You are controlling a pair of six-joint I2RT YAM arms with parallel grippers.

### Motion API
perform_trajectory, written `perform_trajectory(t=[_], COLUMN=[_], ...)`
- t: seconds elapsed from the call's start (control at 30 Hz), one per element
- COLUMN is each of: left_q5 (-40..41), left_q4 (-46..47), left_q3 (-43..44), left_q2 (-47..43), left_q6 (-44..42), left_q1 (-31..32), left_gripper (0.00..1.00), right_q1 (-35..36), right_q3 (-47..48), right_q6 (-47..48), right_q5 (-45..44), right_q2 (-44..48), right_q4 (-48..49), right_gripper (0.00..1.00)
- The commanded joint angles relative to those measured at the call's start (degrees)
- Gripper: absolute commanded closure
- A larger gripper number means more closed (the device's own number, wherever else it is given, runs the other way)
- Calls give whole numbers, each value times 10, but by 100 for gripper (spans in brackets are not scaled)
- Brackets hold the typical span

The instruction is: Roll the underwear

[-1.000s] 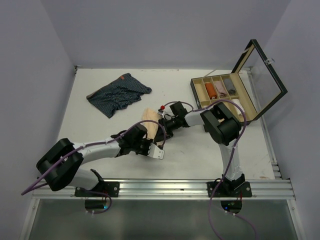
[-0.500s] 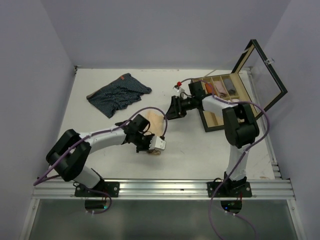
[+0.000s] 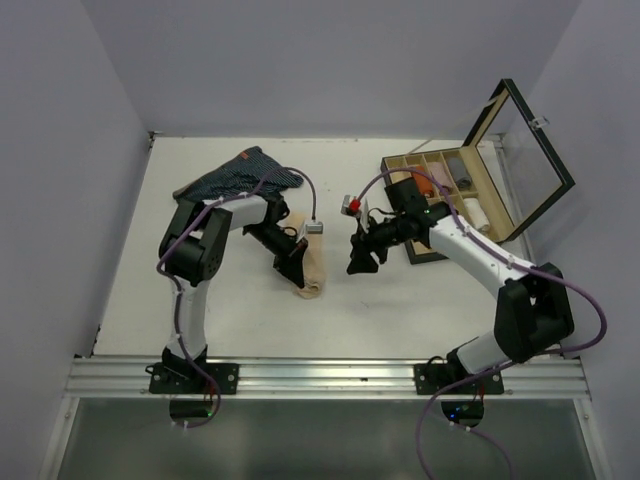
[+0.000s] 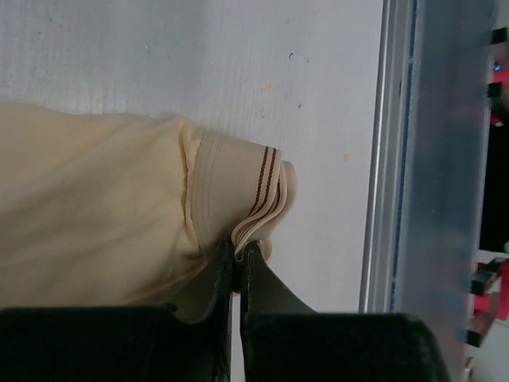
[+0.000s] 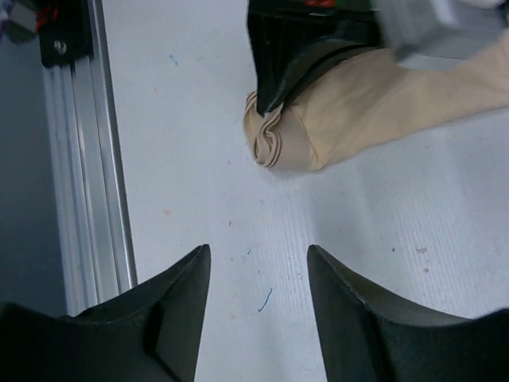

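The beige underwear lies mid-table as a narrow, partly rolled bundle, its brown-striped waistband end folded over. My left gripper is shut on that waistband edge. In the right wrist view the rolled end sits just beyond the left gripper's black fingers. To the right of the bundle hangs my right gripper, open, with only bare table between its fingers. The navy striped underwear lies spread at the back left, partly under the left arm.
A compartmented wooden box with its glass lid raised stands at the back right, rolled cloth in some compartments. The aluminium rail runs along the near edge. Walls close in the left, back and right.
My right gripper let go of the beige underwear, opened and drew off to the right. The left gripper shut on the waistband, and the left arm swung round to reach from the back left.
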State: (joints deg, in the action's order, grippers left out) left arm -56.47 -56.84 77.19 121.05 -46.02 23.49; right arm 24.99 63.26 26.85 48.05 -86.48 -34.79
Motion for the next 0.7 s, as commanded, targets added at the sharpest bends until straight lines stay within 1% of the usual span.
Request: perform_trajectory(t=[0.0, 0.03, 0.07, 0.17, 0.23, 0.3, 0.33, 0.43, 0.67], left_q5=[3, 4, 5, 6, 1, 1, 3, 7, -7], left_q4=[-45, -49, -50, -54, -48, -37, -35, -29, -8], left_q3=[31, 44, 49, 65, 67, 65, 61, 56, 38], left_q2=[66, 86, 94, 117, 121, 121, 121, 124, 122], left_q6=[0, 2, 5, 23, 40, 56, 60, 67, 81], left_q1=[-10, -13, -14, -16, -18, -19, -18, -18, -20], left_gripper=[100, 100, 100, 100, 100, 100, 100, 100, 100], right_q1=[62, 90, 102, 152, 187, 205, 220, 240, 247], right_q3=[-30, -39, -57, -90, -103, -116, -120, -133, -152], right_q6=[97, 101, 105, 135, 146, 157, 159, 182, 209], right_q5=[-77, -101, -110, -150, -167, -179, -183, -196, -219], right_q2=[53, 57, 59, 57, 42, 29, 15, -9, -58], right_q4=[22, 53, 68, 137, 189, 216, 246, 284, 345], right_gripper=[43, 41, 37, 32, 30, 28, 28, 27, 27])
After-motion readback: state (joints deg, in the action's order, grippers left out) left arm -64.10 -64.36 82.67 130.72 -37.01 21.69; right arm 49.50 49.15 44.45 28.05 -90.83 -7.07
